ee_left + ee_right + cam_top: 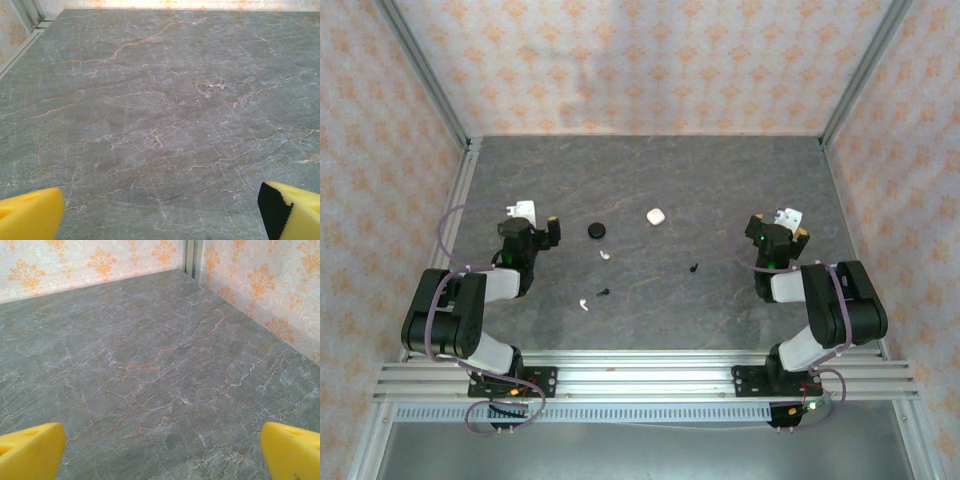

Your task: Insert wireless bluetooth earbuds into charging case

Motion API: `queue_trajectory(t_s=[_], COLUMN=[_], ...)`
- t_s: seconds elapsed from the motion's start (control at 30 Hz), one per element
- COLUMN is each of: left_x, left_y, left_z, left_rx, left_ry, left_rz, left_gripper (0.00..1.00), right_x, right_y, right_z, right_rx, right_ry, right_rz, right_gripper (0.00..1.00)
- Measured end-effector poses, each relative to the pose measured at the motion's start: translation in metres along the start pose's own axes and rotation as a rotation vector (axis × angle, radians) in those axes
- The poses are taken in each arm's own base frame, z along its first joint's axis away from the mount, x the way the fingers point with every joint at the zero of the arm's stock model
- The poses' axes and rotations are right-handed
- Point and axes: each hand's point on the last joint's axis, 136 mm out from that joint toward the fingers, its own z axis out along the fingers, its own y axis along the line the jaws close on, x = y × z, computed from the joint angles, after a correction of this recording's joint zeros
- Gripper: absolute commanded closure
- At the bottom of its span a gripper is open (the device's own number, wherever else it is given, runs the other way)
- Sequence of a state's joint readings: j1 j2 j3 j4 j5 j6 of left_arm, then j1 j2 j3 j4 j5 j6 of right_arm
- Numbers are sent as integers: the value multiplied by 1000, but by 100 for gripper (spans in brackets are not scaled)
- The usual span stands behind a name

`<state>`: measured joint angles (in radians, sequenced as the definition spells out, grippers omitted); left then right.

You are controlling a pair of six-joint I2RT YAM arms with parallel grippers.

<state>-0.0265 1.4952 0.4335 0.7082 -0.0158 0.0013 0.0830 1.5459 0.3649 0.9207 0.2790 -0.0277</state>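
Note:
In the top view a black case [596, 231] and a white case [655, 215] lie mid-table. Two white earbuds [605, 255] [584, 305] and two black earbuds [603, 292] [693, 268] are scattered nearer the arms. My left gripper [542, 228] rests left of the black case, open and empty. My right gripper [782, 228] rests at the right, open and empty. In the left wrist view yellow fingertips [30, 217] frame bare marble. The right wrist view has yellow fingertips [290, 450] wide apart over bare table.
The grey marbled table [650, 180] is bounded by patterned walls and metal frame posts [420, 70]. An aluminium rail [640, 375] carries both arm bases at the near edge.

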Motion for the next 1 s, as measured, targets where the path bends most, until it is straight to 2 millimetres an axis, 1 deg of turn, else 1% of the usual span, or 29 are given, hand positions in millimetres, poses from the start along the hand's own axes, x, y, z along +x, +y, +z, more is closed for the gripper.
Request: queue_trajectory(t_s=[0.33, 0.47, 0.5, 0.57, 0.67, 0.73, 0.8, 0.83, 0.9, 0.93, 1.0], left_x=[0, 2, 0, -12, -30, -40, -52, -57, -64, -65, -61], left_y=[0, 1, 3, 3, 6, 9, 11, 12, 12, 12, 12], left_z=[0, 2, 3, 3, -5, -11, -15, -17, -20, -22, -25], left_rx=[0, -12, -22, -29, -45, -60, -78, -84, -90, -92, -92], left_ry=[1, 40, 54, 56, 51, 69, 96, 109, 140, 158, 203], left_rz=[0, 6, 10, 11, 7, 1, -15, -27, -52, -66, -96], left_gripper=[0, 0, 0, 0, 0, 0, 0, 0, 0, 0, 0], right_x=[0, 0, 0, 0, 3, 0, -11, -18, -36, -47, -61], right_y=[0, 0, 0, 1, 3, 5, 8, 10, 15, 19, 26], right_z=[0, 0, 0, 0, -2, -4, -7, -8, -9, -9, -11], right_rx=[0, 0, 0, -7, -23, -35, -47, -52, -63, -73, -90], right_ry=[0, 0, 0, 2, 21, 35, 38, 44, 58, 63, 89], right_rz=[0, 0, 0, -1, -12, -22, -24, -25, -20, -14, -3], right_gripper=[1, 1, 1, 1, 1, 1, 0, 1, 3, 3, 3])
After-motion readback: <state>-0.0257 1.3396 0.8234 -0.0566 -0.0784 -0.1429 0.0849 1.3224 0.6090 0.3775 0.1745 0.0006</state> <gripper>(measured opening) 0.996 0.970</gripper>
